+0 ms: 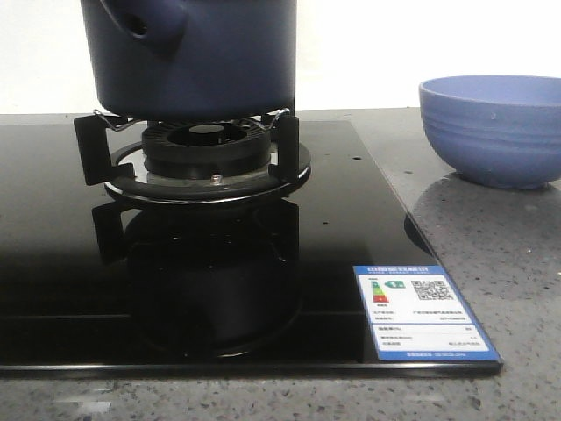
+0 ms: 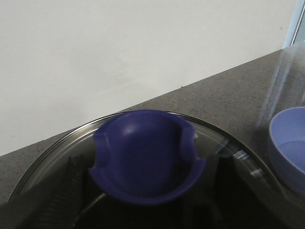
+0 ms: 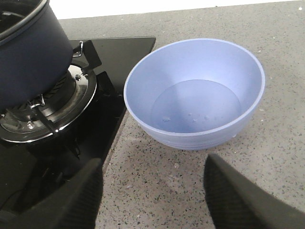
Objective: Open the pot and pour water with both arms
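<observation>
The dark navy pot stands on the burner at the back left, its short tubular stub turned to the front left. It also shows in the right wrist view. Its glass lid with a navy-blue knob fills the left wrist view. My left gripper is open just above the lid, one dark finger on each side of the knob. My right gripper is open and empty above the counter, close to the periwinkle bowl. Neither gripper shows in the front view.
The bowl sits on the speckled grey counter to the right of the black glass hob. The burner and pot supports hold the pot. A blue energy label is stuck at the hob's front right corner. A white wall stands behind.
</observation>
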Action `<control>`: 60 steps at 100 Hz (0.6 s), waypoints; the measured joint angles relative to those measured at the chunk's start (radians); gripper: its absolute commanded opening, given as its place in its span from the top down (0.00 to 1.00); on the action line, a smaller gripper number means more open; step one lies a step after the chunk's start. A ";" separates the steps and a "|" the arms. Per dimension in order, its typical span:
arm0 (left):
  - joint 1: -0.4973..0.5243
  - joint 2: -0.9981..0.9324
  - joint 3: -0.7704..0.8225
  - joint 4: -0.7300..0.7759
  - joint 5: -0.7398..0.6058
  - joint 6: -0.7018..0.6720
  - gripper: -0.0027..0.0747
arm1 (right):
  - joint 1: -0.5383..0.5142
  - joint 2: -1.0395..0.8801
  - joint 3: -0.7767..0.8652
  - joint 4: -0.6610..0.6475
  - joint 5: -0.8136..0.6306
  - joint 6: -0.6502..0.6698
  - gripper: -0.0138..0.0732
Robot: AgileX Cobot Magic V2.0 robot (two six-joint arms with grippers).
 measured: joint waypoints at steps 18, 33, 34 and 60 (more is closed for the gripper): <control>0.000 0.033 -0.001 0.000 -0.037 0.000 0.30 | 0.000 0.000 0.000 0.000 0.000 0.000 0.36; 0.000 0.037 -0.001 0.000 -0.064 0.000 0.30 | 0.000 0.000 0.000 0.000 0.002 0.000 0.36; 0.000 0.039 -0.001 0.000 -0.065 0.000 0.30 | 0.000 0.000 0.000 0.000 0.002 0.000 0.36; 0.000 0.043 -0.001 0.000 -0.070 0.000 0.33 | 0.000 0.000 0.000 0.000 0.007 0.000 0.36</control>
